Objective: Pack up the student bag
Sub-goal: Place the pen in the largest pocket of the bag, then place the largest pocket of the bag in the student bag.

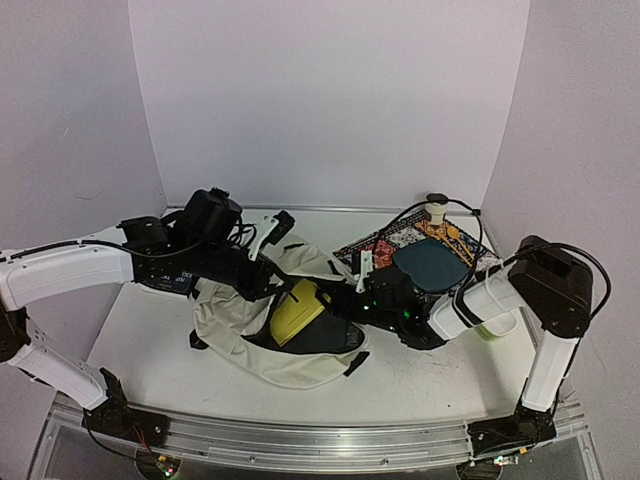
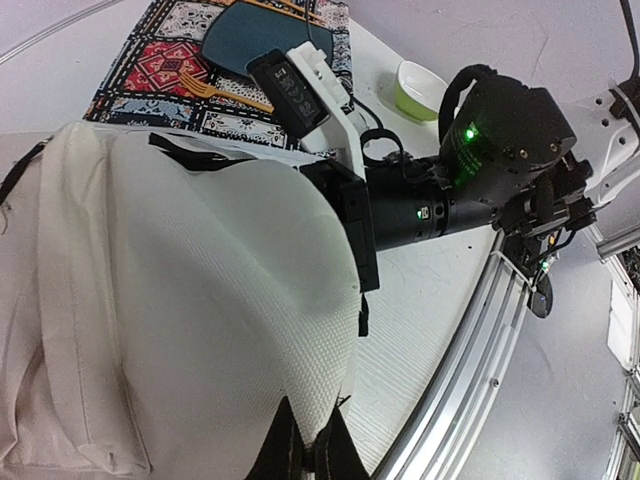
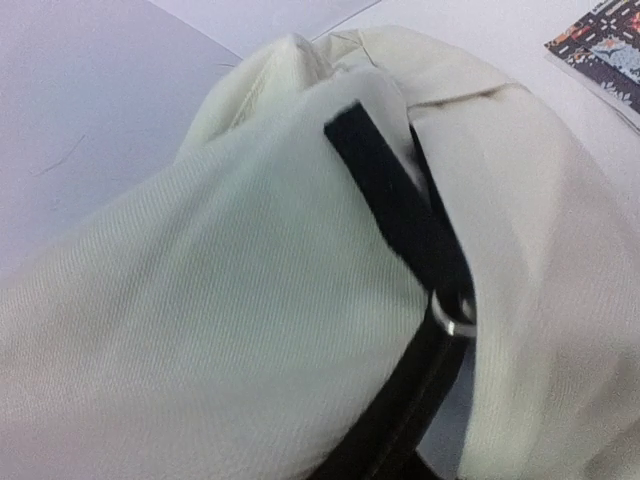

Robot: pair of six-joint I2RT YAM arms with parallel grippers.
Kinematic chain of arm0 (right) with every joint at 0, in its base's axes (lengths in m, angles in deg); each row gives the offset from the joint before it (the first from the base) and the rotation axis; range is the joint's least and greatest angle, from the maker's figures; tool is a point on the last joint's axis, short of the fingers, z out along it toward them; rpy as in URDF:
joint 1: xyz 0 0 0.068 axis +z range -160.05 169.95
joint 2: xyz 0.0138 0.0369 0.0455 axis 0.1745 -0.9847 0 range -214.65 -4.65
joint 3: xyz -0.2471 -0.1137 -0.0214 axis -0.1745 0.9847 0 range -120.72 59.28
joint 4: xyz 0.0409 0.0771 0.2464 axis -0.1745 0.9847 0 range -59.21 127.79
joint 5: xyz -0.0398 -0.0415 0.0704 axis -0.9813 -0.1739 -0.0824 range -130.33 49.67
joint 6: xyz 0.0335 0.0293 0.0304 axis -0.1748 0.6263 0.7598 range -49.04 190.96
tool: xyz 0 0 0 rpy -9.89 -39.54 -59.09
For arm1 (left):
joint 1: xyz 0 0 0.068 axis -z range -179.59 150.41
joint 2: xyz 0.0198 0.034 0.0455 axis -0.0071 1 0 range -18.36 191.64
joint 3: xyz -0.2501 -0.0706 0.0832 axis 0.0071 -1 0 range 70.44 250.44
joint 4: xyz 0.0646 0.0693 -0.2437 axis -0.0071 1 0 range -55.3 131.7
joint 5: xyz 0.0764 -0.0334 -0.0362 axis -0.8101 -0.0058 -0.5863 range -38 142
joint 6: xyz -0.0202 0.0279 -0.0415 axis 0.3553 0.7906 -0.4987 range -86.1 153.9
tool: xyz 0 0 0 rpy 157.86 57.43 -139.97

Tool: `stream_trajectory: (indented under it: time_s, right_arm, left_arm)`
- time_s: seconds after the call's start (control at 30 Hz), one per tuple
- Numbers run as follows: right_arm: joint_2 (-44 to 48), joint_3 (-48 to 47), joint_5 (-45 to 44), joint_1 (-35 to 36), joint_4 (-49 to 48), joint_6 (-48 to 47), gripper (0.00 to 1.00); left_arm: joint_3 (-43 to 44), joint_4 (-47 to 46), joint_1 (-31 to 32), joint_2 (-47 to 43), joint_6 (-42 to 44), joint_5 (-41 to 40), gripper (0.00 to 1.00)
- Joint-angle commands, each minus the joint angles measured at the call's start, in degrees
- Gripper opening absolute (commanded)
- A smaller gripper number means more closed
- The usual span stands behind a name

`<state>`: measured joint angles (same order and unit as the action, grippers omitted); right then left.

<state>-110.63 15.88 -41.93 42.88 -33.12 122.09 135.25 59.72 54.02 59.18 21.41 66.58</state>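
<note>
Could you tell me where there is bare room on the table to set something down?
Bare table lies front-left, between the student bag and the near rail, and front-right, between bag and the right arm's base. Crowded: the back-right corner, with the patterned mat, dark plate and green bowl.

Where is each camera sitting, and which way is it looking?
Top external: high behind the arms, looking down at the table; both arms show, meeting at the student bag.
Left wrist: on the left arm, looking across the bag toward the right arm and patterned mat; the left gripper pinches bag fabric.
Right wrist: on the right arm, close against the bag's black strap; its own fingers don't show.
Shared: all three see the bag and mat.
</note>
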Motion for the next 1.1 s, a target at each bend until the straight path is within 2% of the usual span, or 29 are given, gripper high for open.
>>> stream_trajectory:
  time_s: [0.0, 0.13, 0.33, 0.4, 0.6, 0.73, 0.87, 1.07]
  right_arm:
    - [1.5, -3.4, 0.3, 0.1, -1.0, -5.7, 0.43]
    - [5.0, 0.5, 8.0, 0.1, 0.2, -8.0, 0.53]
    - [11.3, 7.0, 19.9, 0.1, 6.8, -10.9, 0.57]
    - [15.1, 9.7, 20.4, 0.1, 9.8, -11.5, 0.58]
    - [29.8, 10.5, 11.0, 0.1, 26.2, -16.1, 0.61]
    - [34.8, 7.2, 4.2, -1.6, 35.4, -18.7, 0.61]
    - [32.8, 1.3, 1.7, -3.6, 40.6, -20.8, 0.60]
    - [23.0, -8.9, 0.5, -4.1, 46.8, -24.7, 0.59]
  left_arm:
    - [-2.4, -3.3, 0.4, -5.2, -1.3, -3.6, 0.00]
    - [-3.8, -3.3, 0.4, -5.3, -1.8, -7.7, 0.00]
    - [-4.4, -3.5, 0.4, -3.5, -2.0, -11.6, 0.00]
    - [-4.7, -3.9, 0.4, -2.8, -1.9, -11.5, 0.00]
    - [-7.1, -5.5, 0.6, -1.4, -1.9, -8.4, 0.00]
    - [-8.4, -6.3, 0.7, -1.4, -2.1, -5.8, 0.00]
    - [-9.5, -6.8, 1.1, -0.6, -2.4, -3.0, 0.00]
    - [-11.1, -8.2, 3.2, 2.3, -3.7, -1.2, 0.00]
